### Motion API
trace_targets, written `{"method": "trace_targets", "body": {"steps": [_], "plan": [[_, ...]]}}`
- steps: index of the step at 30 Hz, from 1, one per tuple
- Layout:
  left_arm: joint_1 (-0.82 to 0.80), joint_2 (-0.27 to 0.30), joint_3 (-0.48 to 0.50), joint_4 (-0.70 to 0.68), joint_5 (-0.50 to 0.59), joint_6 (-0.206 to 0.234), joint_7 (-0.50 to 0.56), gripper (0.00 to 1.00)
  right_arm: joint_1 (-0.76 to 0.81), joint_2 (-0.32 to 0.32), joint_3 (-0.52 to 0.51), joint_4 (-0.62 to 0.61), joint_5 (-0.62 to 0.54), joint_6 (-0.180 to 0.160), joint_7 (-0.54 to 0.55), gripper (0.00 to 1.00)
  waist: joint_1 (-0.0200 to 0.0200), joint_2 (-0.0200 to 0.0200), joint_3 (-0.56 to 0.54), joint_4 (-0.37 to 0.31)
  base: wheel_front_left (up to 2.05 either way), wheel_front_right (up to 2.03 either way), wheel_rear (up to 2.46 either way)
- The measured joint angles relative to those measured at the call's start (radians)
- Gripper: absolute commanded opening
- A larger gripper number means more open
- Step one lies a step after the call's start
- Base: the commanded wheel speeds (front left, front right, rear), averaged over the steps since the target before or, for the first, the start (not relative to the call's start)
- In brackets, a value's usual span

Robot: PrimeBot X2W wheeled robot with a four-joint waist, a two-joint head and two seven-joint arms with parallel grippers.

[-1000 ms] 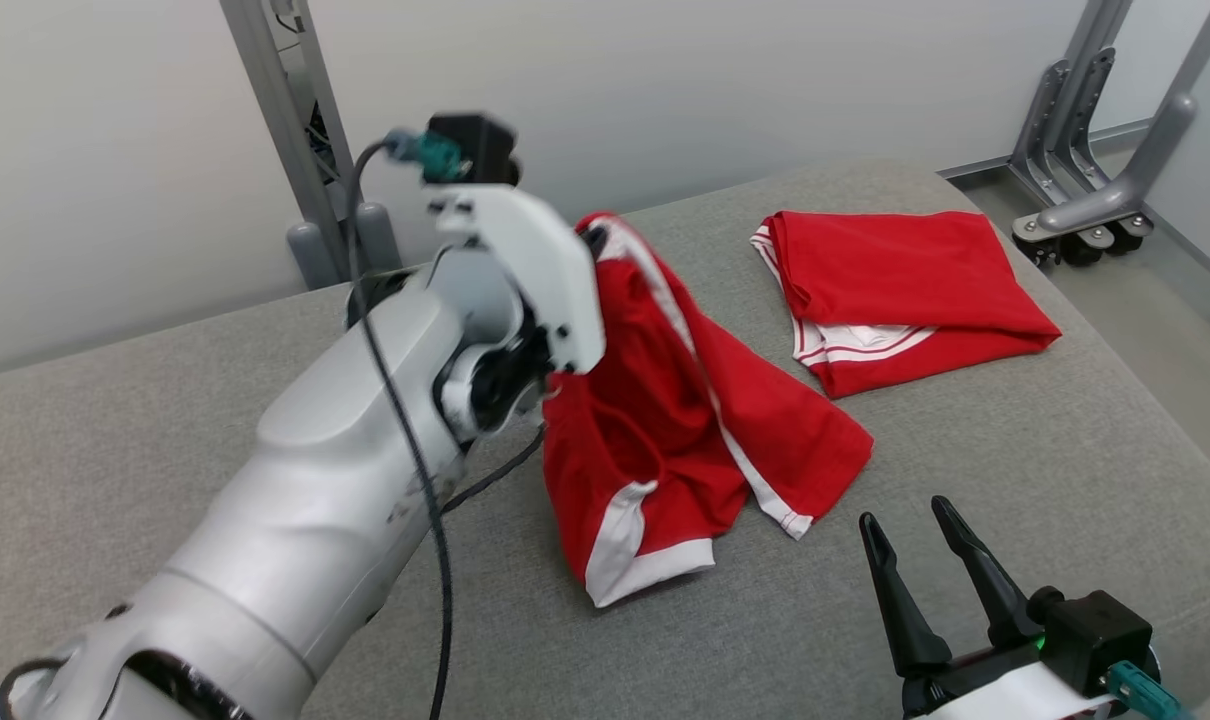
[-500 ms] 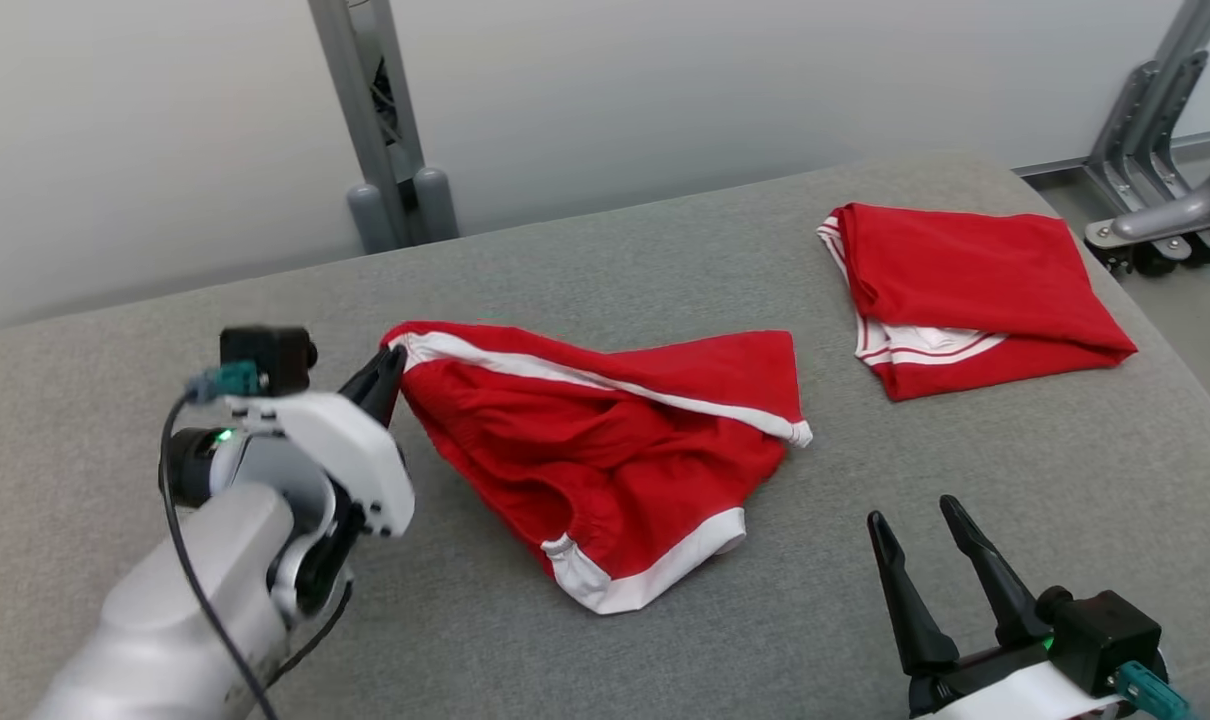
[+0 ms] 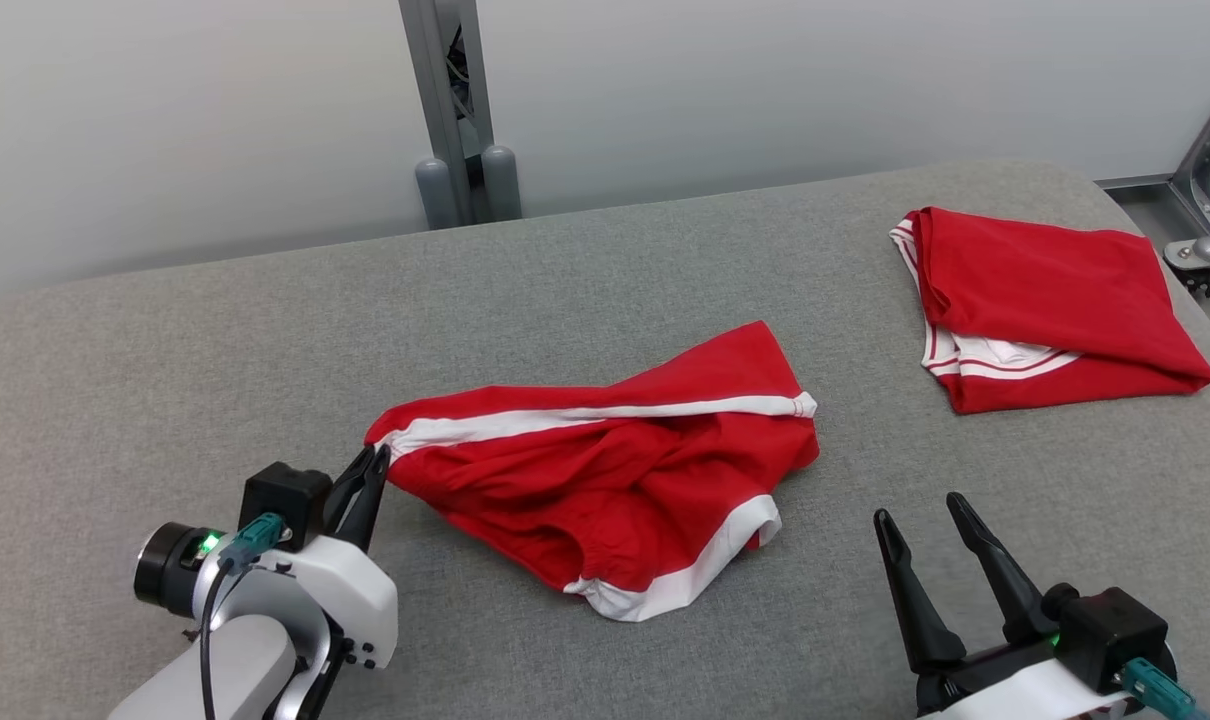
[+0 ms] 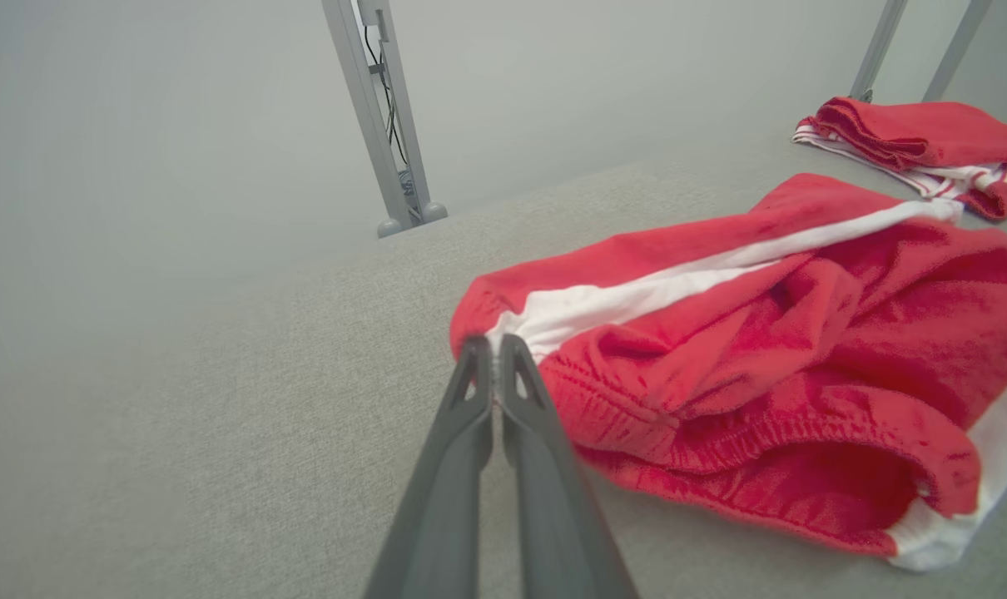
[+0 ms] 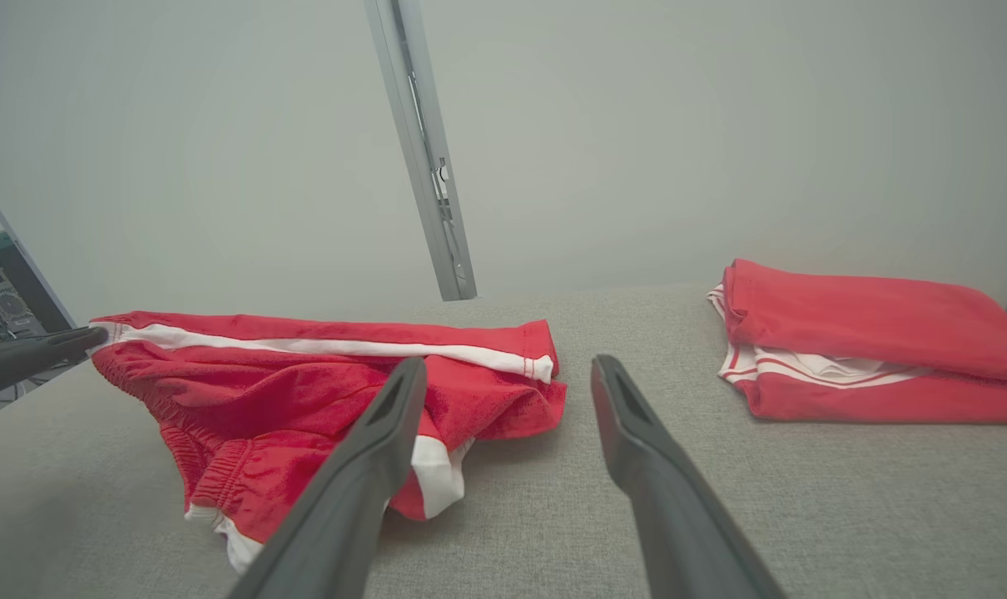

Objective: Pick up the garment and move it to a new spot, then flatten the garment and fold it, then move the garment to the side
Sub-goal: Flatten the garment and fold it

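— Left end effector (image 3: 377, 458): clenched on one corner of the red garment (image 3: 615, 480), right at the end of its white stripe (image 3: 585, 418). You hold it low, so the cloth lies on the tabletop (image 3: 215, 350) and the pinch only anchors that corner.
— And your right end effector (image 3: 917, 510)?
— Released, fingers spread, grasping nothing. It hangs near the garment's right side without touching it. My reading: you have it wide so it can take a second corner for flattening.
— Where does the garment sit?
— Mid-tabletop, bunched, well apart from the folded red garment (image 3: 1045, 300) at the far right. Judged: relocation looks done, flattening not yet begun. Risk for you: a one-corner pull drags the heap rather than spreading it.
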Motion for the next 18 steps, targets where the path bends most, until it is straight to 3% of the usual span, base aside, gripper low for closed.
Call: {"method": "trace_targets", "body": {"steps": [4,13,14,15,16,18], "plan": [[0.027,0.023,0.000,-0.004,0.028,0.015,-0.002,0.00,0.000,-0.002,0.004,0.006,0.000,0.000,0.000,1.00,0.0000,0.0000,-0.007,0.011,0.00,0.00,0.00],[0.082,-0.004,0.075,-0.028,0.039,0.032,-0.004,0.00,0.001,-0.001,0.008,0.013,-0.001,0.000,0.000,1.00,0.0000,0.0000,-0.024,0.024,0.00,0.00,0.00],[0.087,-0.009,0.092,-0.038,0.039,0.036,-0.004,0.07,0.002,-0.001,0.007,0.013,-0.001,0.000,0.000,1.00,0.0000,0.0000,-0.024,0.025,0.00,0.00,0.00],[0.093,-0.015,0.111,-0.047,0.040,0.040,-0.004,0.45,0.002,-0.001,0.006,0.013,-0.001,0.000,0.000,1.00,0.0000,0.0000,-0.025,0.027,0.00,0.00,0.00],[0.101,-0.021,0.128,-0.056,0.042,0.047,-0.004,0.95,0.003,-0.001,0.006,0.014,-0.002,0.000,0.000,1.00,0.0000,0.0000,-0.027,0.029,0.00,0.00,0.00],[0.127,-0.032,0.155,-0.064,0.041,0.059,-0.004,1.00,0.006,-0.001,0.005,0.014,-0.002,0.000,0.000,1.00,0.0000,0.0000,-0.030,0.032,0.00,0.00,0.00]]}}
